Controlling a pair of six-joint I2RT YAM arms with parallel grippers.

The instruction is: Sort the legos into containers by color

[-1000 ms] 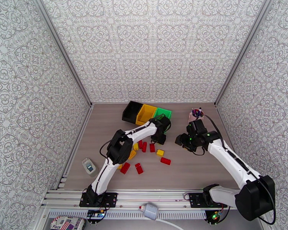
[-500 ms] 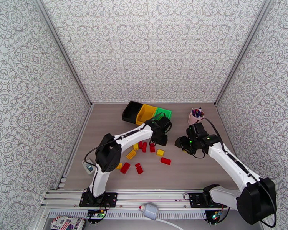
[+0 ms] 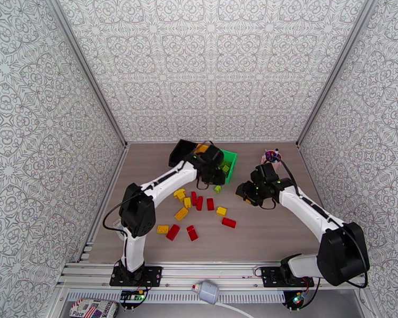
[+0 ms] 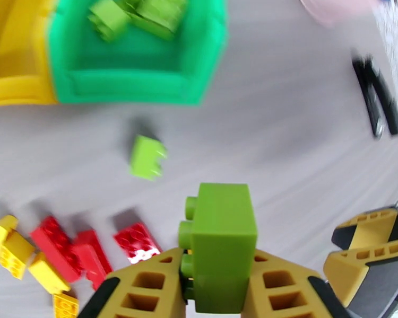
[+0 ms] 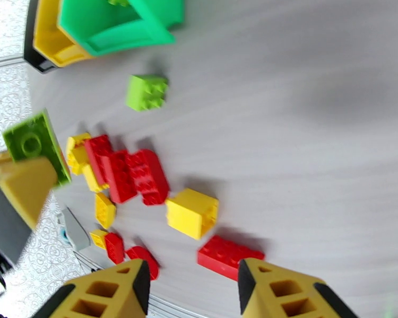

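The left gripper is clamped on a light green brick, held short of the green bin, which already has green pieces in it. It should carry the brick well past the bin's near wall before letting go, I judge, since a loose green brick lies on the table just outside that wall. The right gripper hangs with fingers apart above a red brick.

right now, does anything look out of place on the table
One light green brick lies alone on the bare table, just short of the green bin and apart from it, while other green bricks sit inside. The left tool is shut on a second green brick.
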